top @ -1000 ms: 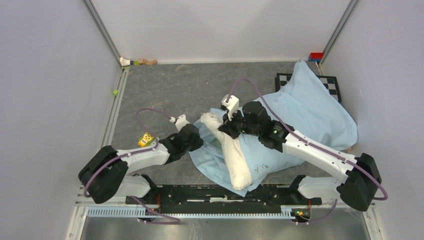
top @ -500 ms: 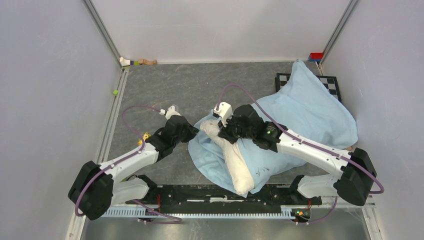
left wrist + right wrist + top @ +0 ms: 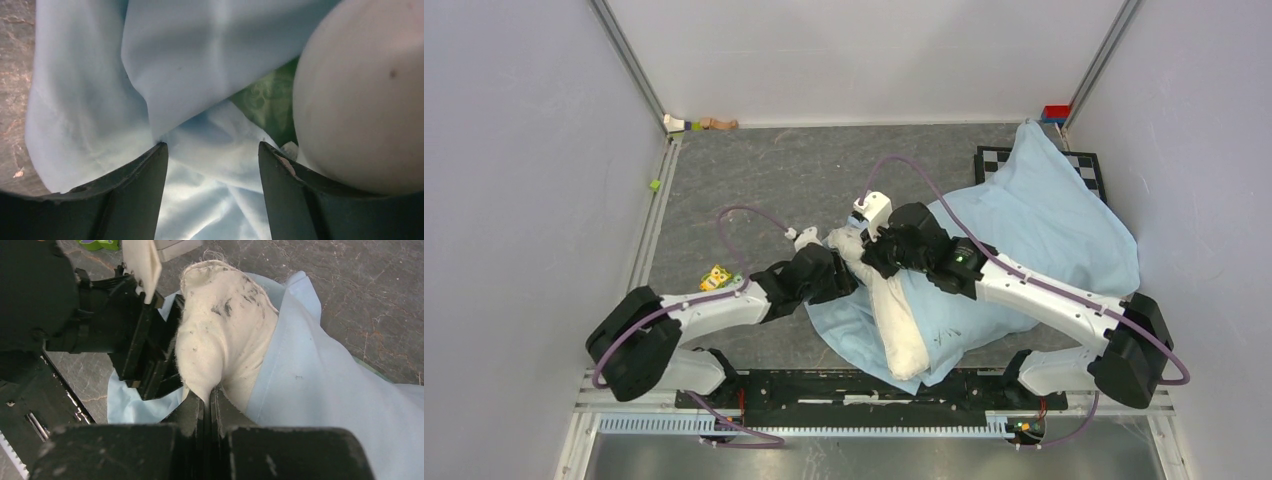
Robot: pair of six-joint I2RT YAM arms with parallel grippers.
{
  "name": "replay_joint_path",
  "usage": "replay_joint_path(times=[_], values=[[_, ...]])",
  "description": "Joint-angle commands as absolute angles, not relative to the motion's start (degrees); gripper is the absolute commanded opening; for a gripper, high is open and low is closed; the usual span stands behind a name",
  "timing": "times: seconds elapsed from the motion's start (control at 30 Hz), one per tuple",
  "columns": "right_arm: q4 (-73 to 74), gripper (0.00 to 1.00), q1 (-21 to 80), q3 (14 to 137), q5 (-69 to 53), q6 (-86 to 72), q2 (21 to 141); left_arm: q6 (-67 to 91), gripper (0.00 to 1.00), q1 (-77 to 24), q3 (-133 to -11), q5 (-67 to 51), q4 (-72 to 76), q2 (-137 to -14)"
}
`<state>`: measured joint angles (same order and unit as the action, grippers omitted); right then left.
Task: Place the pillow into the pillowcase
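At mid-desk (image 3: 774, 180), found the pillow (image 3: 894, 320) lying slantwise, bared in an off-white strip from the near edge up to a smudged far end and otherwise covered by the pillowcase (image 3: 1044, 220). Saw that light-blue sack bunched around and to the right of the pillow, with a mint-green patterned lining (image 3: 267, 97) showing just beside it. Noted the right jaws shut tight on a pinch of the pillow's far end. Noted the left jaws open just left of the pillow, astride a pillowcase fold, one finger (image 3: 285, 200) just beside the pillow, gripping nothing. Spotted a checkerboard (image 3: 1086, 168) beyond the pillow, partly under the case, and a small yellow-green toy (image 3: 715, 277) well left of the pillow.
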<state>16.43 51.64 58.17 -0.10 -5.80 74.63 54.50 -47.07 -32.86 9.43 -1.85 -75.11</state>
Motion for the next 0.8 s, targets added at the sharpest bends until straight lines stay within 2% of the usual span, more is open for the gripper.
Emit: replay_joint_path(times=[0.0,0.13,0.3,0.53,0.6,0.63,0.77], values=[[14.22,0.0,51.33,61.2,0.91,-7.18,74.31,53.6,0.74,-47.29,-38.22,13.8,-1.68,-79.83],[14.75,0.0,51.32,62.11,0.79,-7.04,74.4,54.73,0.73,-47.26,-41.75,14.04,-1.41,-85.42],[15.03,0.0,51.28,62.59,0.51,-7.14,73.78,56.31,0.55,-47.24,-45.79,14.24,-3.75,-92.37],[15.2,0.0,51.27,62.2,0.95,-7.28,72.47,57.3,0.13,-46.24,-44.67,14.28,-3.9,-93.75],[15.8,0.0,51.33,62.1,1.45,-6.89,72.26,57.0,0.05,-46.08,-43.57,14.73,-3.93,-90.65],[15.97,0.0,51.32,62.01,1.58,-6.51,72.23,56.87,0.02,-46.06,-43.39,15.23,-4.76,-89.29],[16.5,0.0,51.34,61.2,1.59,-3.6,70.61,57.53,0.02,-44.32,-39.98,15.69,-5.89,-81.71]])
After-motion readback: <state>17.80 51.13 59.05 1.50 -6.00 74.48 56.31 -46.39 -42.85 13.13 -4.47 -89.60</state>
